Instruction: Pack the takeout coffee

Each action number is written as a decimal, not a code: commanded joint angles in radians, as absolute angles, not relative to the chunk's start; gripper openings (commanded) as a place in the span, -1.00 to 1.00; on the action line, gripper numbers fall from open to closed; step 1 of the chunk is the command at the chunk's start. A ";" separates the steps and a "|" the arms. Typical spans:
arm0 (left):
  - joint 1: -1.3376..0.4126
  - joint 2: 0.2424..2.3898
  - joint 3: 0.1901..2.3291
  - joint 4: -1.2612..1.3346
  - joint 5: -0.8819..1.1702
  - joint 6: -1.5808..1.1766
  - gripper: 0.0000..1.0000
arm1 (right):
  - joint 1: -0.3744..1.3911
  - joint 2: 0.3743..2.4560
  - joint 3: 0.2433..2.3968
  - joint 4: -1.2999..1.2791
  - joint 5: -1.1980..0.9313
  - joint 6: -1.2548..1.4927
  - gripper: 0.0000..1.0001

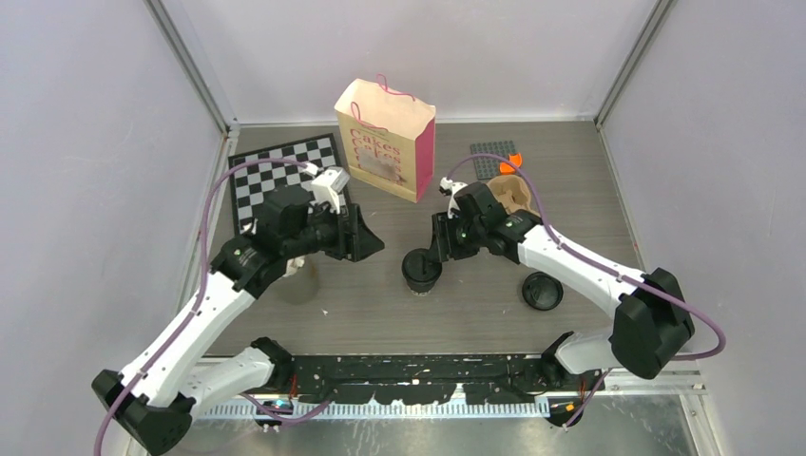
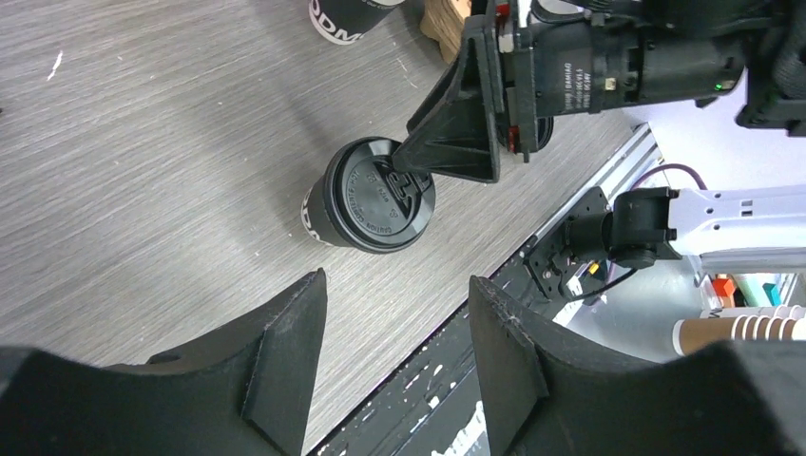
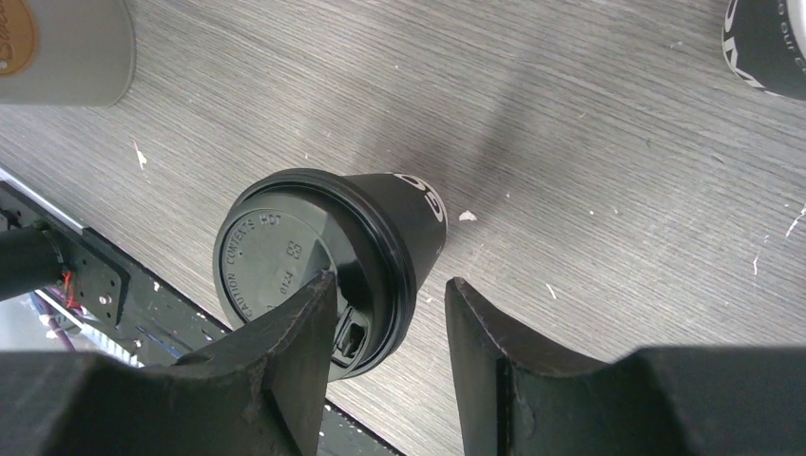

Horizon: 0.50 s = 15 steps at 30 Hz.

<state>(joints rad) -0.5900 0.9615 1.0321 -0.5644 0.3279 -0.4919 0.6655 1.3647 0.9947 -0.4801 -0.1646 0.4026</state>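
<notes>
A black takeout coffee cup with its round lid on (image 1: 421,270) stands at the table's middle, near the front. My right gripper (image 1: 436,253) hovers over it, open. In the right wrist view one finger (image 3: 285,332) lies over the lid (image 3: 276,256), the other stands beside the cup's wall, and the rim sits in the gap with space left. My left gripper (image 1: 369,241) is open and holds nothing; it hangs left of that cup (image 2: 366,195). A loose black lid lies to the right. The right wrist view shows a black cup (image 3: 765,47) at its top right corner.
A paper bag with pink sides (image 1: 385,141) stands open at the back centre. A checkered board (image 1: 276,171) lies at the back left. A brown cardboard carrier (image 1: 514,190) sits behind the right arm. A grey cup (image 1: 304,281) stands under the left arm. The black rail (image 1: 409,372) runs along the front.
</notes>
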 commanded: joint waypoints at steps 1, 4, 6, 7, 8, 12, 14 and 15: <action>-0.594 0.895 1.065 -0.643 0.278 -0.457 0.17 | 0.666 1.385 1.043 -0.467 -0.174 0.357 0.00; -0.594 0.867 1.050 -0.653 0.263 -0.454 0.19 | 0.666 1.402 1.051 -0.470 -0.172 0.339 -0.07; -0.594 0.847 1.038 -0.656 0.249 -0.463 0.19 | 0.666 1.412 1.058 -0.476 -0.171 0.332 -0.14; -0.594 0.839 1.031 -0.653 0.249 -0.467 0.19 | 0.667 1.414 1.060 -0.475 -0.170 0.330 -0.18; -0.594 0.830 1.023 -0.651 0.249 -0.470 0.19 | 0.666 1.414 1.060 -0.473 -0.170 0.329 -0.22; -0.593 0.797 1.005 -0.653 0.236 -0.474 0.19 | 0.666 1.403 1.063 -0.449 -0.155 0.332 -0.44; -0.593 0.784 0.999 -0.660 0.221 -0.471 0.19 | 0.666 1.403 1.068 -0.440 -0.140 0.328 -0.51; -0.592 0.779 0.997 -0.662 0.215 -0.471 0.19 | 0.666 1.404 1.074 -0.437 -0.131 0.328 -0.53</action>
